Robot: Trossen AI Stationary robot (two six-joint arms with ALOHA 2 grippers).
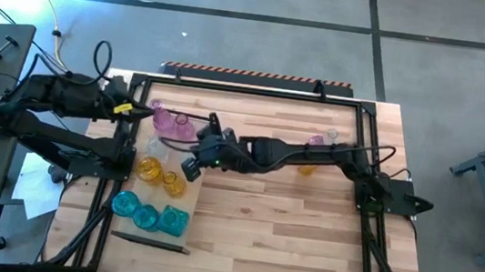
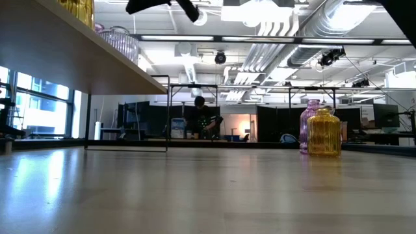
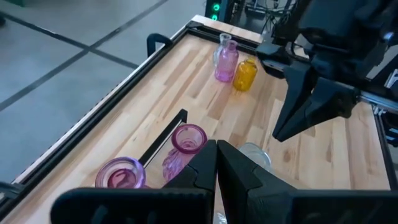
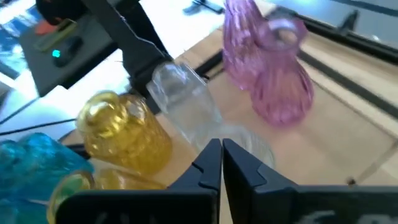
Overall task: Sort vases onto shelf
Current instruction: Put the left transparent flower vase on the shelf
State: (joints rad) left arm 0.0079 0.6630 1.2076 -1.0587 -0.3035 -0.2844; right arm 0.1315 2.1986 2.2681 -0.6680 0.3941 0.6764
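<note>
The table (image 1: pixel 270 212) is pale striped butcher-block wood with a black frame (image 1: pixel 248 90). Both arms (image 1: pixel 295 153) are black. On the shelf (image 1: pixel 182 201) stand pink vases (image 1: pixel 173 124), amber-yellow vases (image 1: pixel 151 170), teal vases (image 1: pixel 128 203) and clear ones (image 4: pixel 180 99). Farther off stand a pink bottle (image 3: pixel 226 61) and a yellow bottle (image 3: pixel 245 74).

Near the bench's left edge stand two pink glass vases (image 1: pixel 171 122), two amber-yellow glass vases (image 1: pixel 149 169) and three teal glass vases (image 1: pixel 126 203). Toward the right edge stand one pink glass bottle (image 1: pixel 316 141), one amber glass bottle (image 1: pixel 306 169) and one clear bottle (image 1: pixel 332 133).
</note>
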